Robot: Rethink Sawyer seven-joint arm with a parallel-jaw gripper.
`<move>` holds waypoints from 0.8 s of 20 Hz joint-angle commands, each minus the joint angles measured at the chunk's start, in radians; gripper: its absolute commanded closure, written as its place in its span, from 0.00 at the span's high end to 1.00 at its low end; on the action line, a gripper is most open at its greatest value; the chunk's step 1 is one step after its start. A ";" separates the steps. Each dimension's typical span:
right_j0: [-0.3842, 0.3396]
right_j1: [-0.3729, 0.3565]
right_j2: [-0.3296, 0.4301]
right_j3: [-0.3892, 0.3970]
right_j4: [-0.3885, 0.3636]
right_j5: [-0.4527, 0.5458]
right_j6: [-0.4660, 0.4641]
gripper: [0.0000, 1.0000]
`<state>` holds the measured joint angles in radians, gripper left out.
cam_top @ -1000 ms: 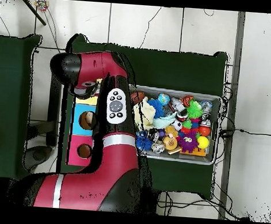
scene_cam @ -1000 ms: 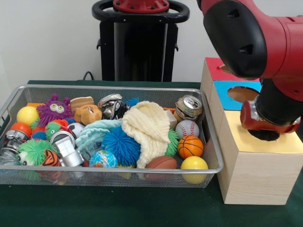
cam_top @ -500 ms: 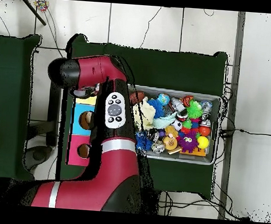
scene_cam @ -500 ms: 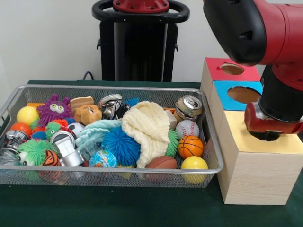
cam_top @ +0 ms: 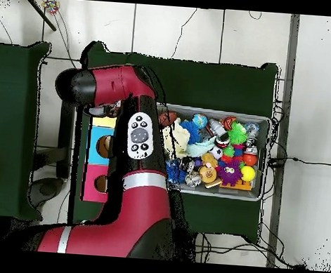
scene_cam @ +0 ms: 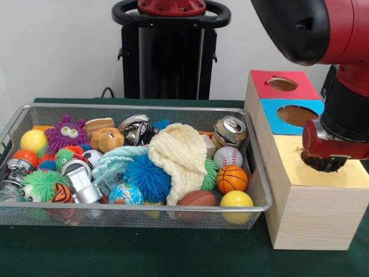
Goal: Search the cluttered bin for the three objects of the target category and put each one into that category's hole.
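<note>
The arm's wrist (scene_cam: 333,149) hangs over the yellow-topped box (scene_cam: 314,199), hiding its hole, presumably for a drop. Whether the claw is clenched or released cannot be told. Candidate balls, such as the basketball (scene_cam: 232,178), lie in the wire bin (scene_cam: 262,190).

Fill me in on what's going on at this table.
A red robot arm is sorting toys from a wire basket into a box with coloured tops. Its hand sits over the yellow section, right at that hole; whether it holds anything cannot be seen. The red hole and blue hole are uncovered. The basket is full of balls, cans and cloths.
</note>
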<state>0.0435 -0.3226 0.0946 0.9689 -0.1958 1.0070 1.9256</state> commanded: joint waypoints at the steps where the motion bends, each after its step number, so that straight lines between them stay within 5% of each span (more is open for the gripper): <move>1: -0.045 -0.038 0.078 0.085 -0.030 -0.114 -0.094 0.00; 16: -0.073 -0.061 0.094 0.104 -0.015 -0.084 -0.096 0.00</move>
<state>0.0217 -0.3413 0.1091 0.9999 -0.2010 0.9767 1.9256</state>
